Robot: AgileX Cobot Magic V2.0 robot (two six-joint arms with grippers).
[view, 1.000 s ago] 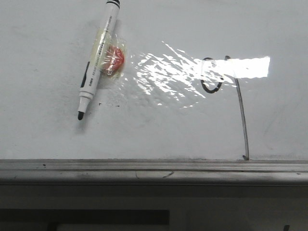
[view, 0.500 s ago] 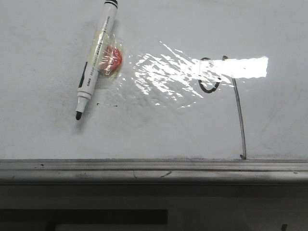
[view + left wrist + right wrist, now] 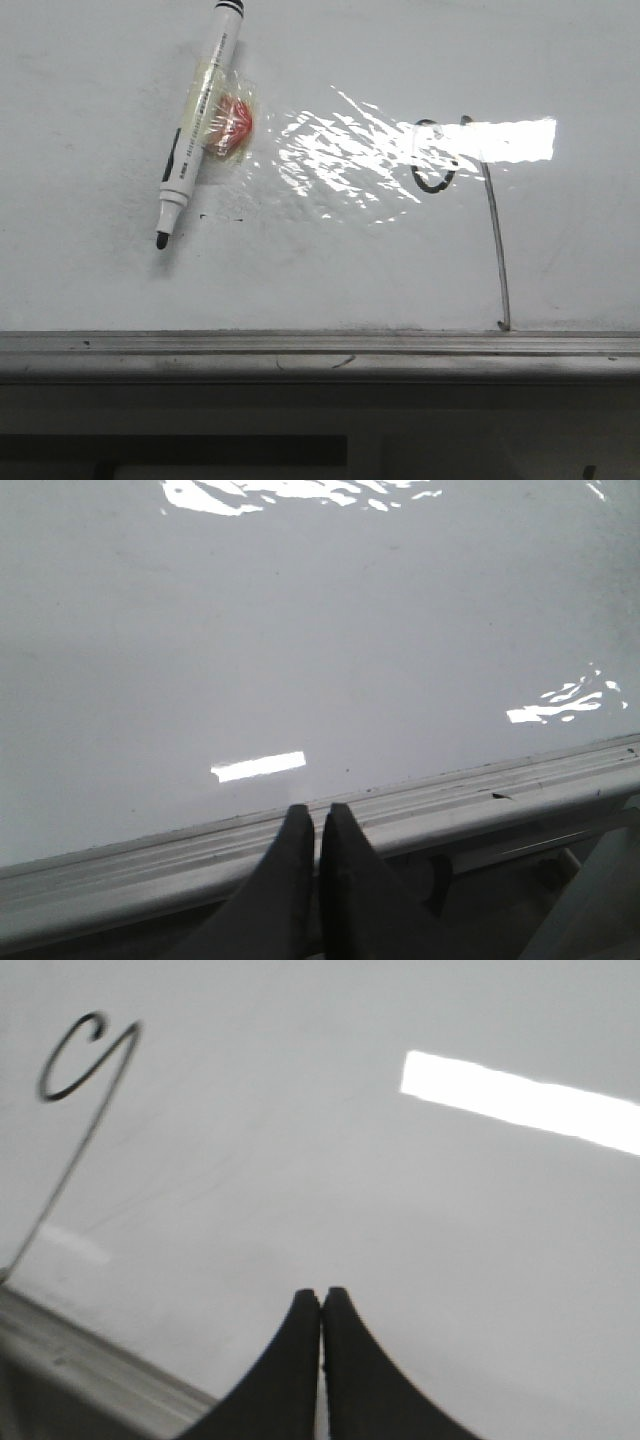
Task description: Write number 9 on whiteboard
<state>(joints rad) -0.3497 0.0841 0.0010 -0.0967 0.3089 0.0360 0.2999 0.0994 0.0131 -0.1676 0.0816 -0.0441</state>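
The whiteboard (image 3: pixel 320 270) fills the front view, glossy with glare, a grey rail (image 3: pixel 320 355) along its near edge. The number 9 (image 3: pixel 497 250) is drawn at the right: a small oval loop joined to a long thin stem reaching the rail. It also shows in the right wrist view (image 3: pixel 75 1120). A white marker (image 3: pixel 195 130) with a black tip lies on the board at the upper left, with yellowish tape and a red blob around its middle. My left gripper (image 3: pixel 318 812) is shut and empty over the rail. My right gripper (image 3: pixel 322 1295) is shut and empty above the board, to the right of the 9.
Bright glare patches (image 3: pixel 350 155) lie between the marker and the 9. Small black specks (image 3: pixel 220 217) sit near the marker tip. A dark gap and table frame (image 3: pixel 200 445) show below the rail. No gripper shows in the front view.
The whole front view has shifted slightly: marker and 9 sit a few pixels further left than a second ago. Nothing was grasped or released.
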